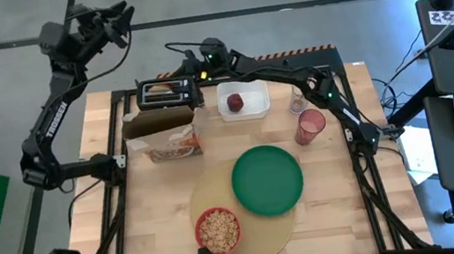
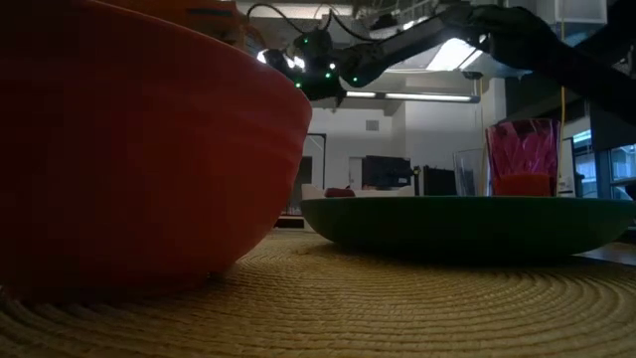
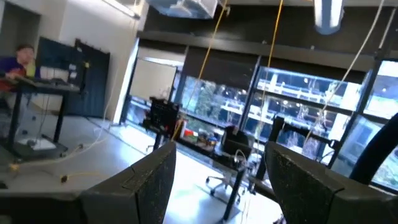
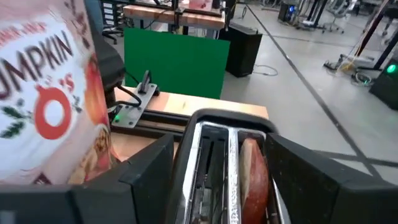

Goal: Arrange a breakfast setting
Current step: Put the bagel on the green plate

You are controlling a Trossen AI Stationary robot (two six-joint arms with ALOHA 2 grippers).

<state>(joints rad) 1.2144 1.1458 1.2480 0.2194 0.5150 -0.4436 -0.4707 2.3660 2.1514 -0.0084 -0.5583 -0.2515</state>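
The big tan mat [image 1: 255, 230] lies well in front of the right gripper [image 1: 186, 69], toward the near edge of the table [image 1: 341, 209]. On it sit the green plate [image 1: 267, 180] and, nearer the edge, the red bowl [image 1: 218, 231] filled with cereal [image 1: 219, 228].

Just beside that gripper stands the open cereal box [image 1: 164, 136]. The gripper itself hangs right over the black toaster [image 1: 167, 91], its fingers parted to either side of the slots, gripping nothing; the bagel [image 4: 254, 180] stands in the slot right below them.

The pink cup [image 1: 310, 126] is well off to its side, and the small red apple [image 1: 234, 102] lies in the white tray [image 1: 244, 100] near it.

The left gripper [image 1: 110, 20] is raised beyond the table's far edge, jaws apart and empty.
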